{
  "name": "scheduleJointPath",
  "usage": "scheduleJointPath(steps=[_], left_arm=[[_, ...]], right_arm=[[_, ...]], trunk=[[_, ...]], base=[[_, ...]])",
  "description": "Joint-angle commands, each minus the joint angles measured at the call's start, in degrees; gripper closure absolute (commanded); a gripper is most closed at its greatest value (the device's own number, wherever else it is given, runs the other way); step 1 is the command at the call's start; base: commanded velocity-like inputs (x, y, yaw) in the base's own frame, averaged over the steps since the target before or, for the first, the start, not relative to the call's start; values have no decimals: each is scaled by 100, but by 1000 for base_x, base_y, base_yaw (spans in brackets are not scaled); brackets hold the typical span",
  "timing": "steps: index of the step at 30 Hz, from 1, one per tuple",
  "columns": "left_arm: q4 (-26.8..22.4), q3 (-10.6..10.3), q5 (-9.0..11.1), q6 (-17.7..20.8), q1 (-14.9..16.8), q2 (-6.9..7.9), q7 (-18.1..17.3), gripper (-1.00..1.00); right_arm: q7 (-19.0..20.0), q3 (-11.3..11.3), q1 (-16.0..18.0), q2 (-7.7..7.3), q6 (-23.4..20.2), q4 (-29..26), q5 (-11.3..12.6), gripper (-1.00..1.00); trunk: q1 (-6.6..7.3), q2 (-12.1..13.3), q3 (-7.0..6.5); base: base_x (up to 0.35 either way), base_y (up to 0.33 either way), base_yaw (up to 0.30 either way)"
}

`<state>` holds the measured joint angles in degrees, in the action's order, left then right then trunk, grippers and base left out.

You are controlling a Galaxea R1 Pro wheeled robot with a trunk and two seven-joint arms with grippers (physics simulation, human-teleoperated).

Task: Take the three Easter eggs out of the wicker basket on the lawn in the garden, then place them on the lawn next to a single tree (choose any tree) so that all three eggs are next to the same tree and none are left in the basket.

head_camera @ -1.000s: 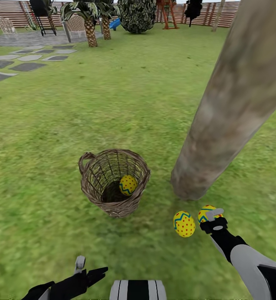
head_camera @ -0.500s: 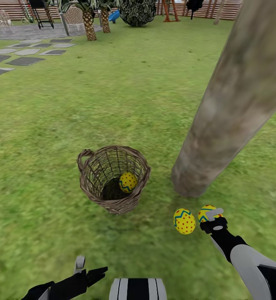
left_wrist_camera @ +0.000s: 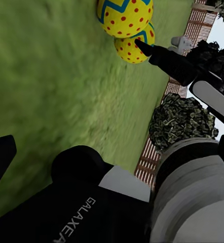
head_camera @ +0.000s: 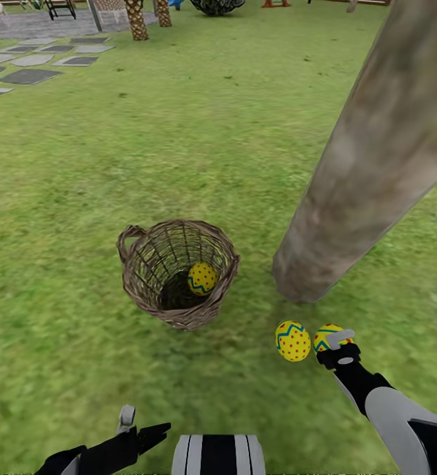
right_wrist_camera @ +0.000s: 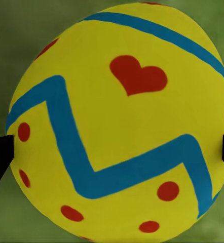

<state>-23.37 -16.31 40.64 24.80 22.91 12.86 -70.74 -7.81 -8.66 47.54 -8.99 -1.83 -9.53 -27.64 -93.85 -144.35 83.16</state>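
Now | right claw [head_camera: 333, 344] clamps egg [right_wrist_camera: 119, 121] by tree [head_camera: 370, 165] | left claw [head_camera: 136, 432] parted, empty

Easter egg [right_wrist_camera: 119, 121] between jaws

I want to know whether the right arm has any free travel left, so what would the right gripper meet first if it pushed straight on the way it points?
The right gripper would meet the Easter egg at once: the egg sits between its fingertips, so there looks to be no free travel. Beyond it lies the lawn.
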Motion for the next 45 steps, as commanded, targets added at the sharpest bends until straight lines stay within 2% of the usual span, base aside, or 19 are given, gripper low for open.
scheduleJointPath(steps=[1,4,7,18,29,30,37,45], left_arm=[[-1,-36,52,60,3,6,-4,-100],[-1,-32,57,60,3,8,-9,-100],[-1,-36,58,60,3,6,-10,-100],[-1,-38,58,60,3,6,-19,-100],[-1,-30,58,60,3,8,-15,-100],[-1,-30,58,60,3,9,-14,-100],[-1,-36,52,60,3,6,12,-100],[-1,-33,41,60,3,5,25,-100]], right_arm=[[-2,-39,3,4,-19,-5,-57,100],[-2,-34,1,8,3,-5,-57,100],[-2,-31,5,11,6,-5,-57,100],[-3,-31,4,12,14,-5,-59,100],[-2,-30,2,12,33,-22,-73,100],[-2,-25,3,15,33,-22,-74,-100],[-2,-22,3,16,30,-13,-78,-100],[-2,-14,2,25,27,-10,-86,-100]], trunk=[[-1,-3,26],[-9,-7,93],[-9,-7,93],[-27,-16,248],[-27,-16,248],[-27,-16,248],[-27,-16,248],[-6,-6,70]], base=[[0,0,0],[0,0,0],[0,0,0],[0,0,0],[0,0,0],[0,0,0],[0,0,0],[0,0,0]])
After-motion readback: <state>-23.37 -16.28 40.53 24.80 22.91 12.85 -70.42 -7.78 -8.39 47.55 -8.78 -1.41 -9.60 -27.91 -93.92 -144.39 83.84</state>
